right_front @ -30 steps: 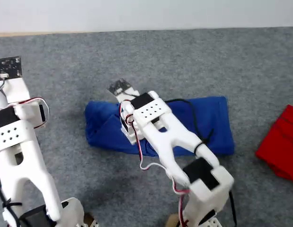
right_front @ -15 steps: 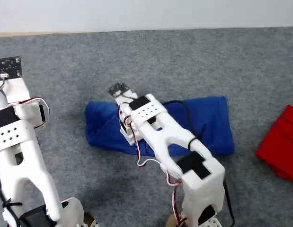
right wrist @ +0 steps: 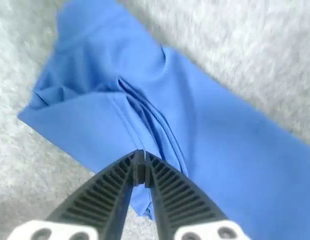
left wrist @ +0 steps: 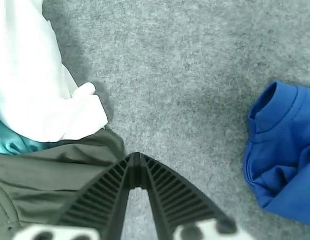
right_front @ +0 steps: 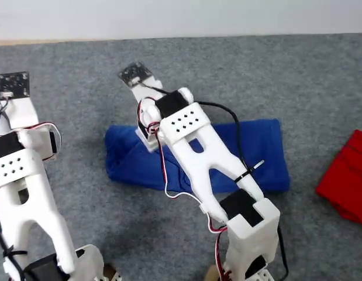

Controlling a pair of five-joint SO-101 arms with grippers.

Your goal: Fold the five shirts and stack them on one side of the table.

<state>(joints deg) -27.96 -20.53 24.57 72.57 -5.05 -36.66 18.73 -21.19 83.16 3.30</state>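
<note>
One shirt part-folded, by my reading; three to go.
Blue shirt (right_front: 259,152) lies banded mid-table under my right gripper (right wrist: 139,160); it and my left gripper (left wrist: 135,162) are both pinched together, empty. Teal shirt (right_front: 347,181), white shirt (left wrist: 34,80) and olive shirt (left wrist: 44,175) wait.

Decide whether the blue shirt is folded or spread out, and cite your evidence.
Folded. The blue shirt lies as a narrow band, with doubled layers at its end and a creased ridge along it.
</note>
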